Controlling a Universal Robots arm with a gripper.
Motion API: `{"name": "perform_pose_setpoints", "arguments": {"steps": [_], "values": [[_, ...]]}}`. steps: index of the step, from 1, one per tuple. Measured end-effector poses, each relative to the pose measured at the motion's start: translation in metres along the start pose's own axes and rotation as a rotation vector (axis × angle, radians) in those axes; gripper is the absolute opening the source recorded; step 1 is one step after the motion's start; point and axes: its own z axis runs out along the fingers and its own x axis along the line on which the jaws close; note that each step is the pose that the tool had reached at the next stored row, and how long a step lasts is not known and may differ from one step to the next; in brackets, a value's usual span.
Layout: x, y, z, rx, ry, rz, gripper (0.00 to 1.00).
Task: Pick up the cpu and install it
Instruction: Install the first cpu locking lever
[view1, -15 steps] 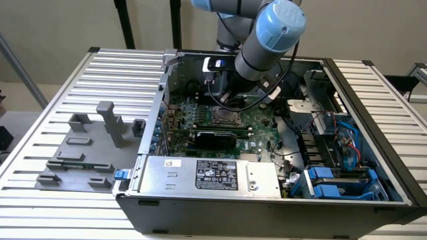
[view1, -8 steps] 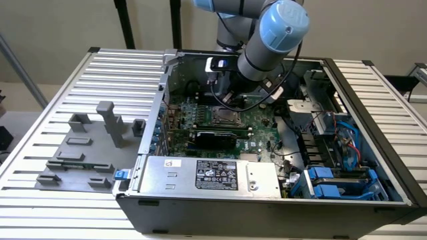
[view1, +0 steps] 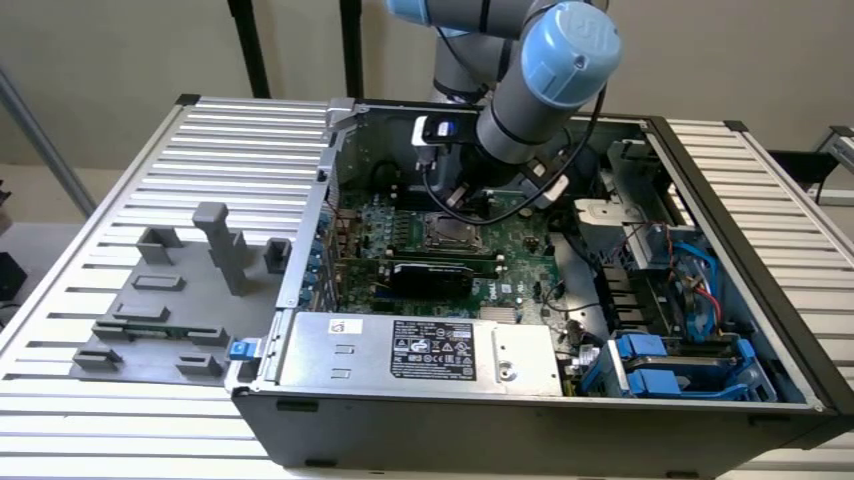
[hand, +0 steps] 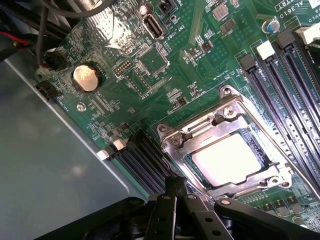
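Observation:
The cpu (hand: 227, 159), a pale silver square chip, lies flat inside the metal-framed socket (hand: 225, 112) on the green motherboard (hand: 150, 65). In the wrist view my gripper (hand: 176, 185) hovers just beside the socket's edge, its black fingers shut together with nothing between them. It is apart from the cpu. In the exterior view my arm (view1: 534, 90) reaches down into the open computer case, over the socket (view1: 447, 232) in the middle of the board.
Memory slots (hand: 280, 75) flank the socket, and a coin battery (hand: 86, 78) sits further off. A power supply (view1: 420, 352) fills the case front. Blue drive bays (view1: 674, 365) stand at the exterior view's right. Grey fixture blocks (view1: 200, 260) stand on the slatted table at the left.

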Motion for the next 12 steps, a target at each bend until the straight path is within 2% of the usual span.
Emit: {"name": "perform_pose_setpoints", "arguments": {"steps": [12], "values": [[-0.0008,0.0021,0.0032,0.0018,-0.0045,-0.009,0.11]]}}
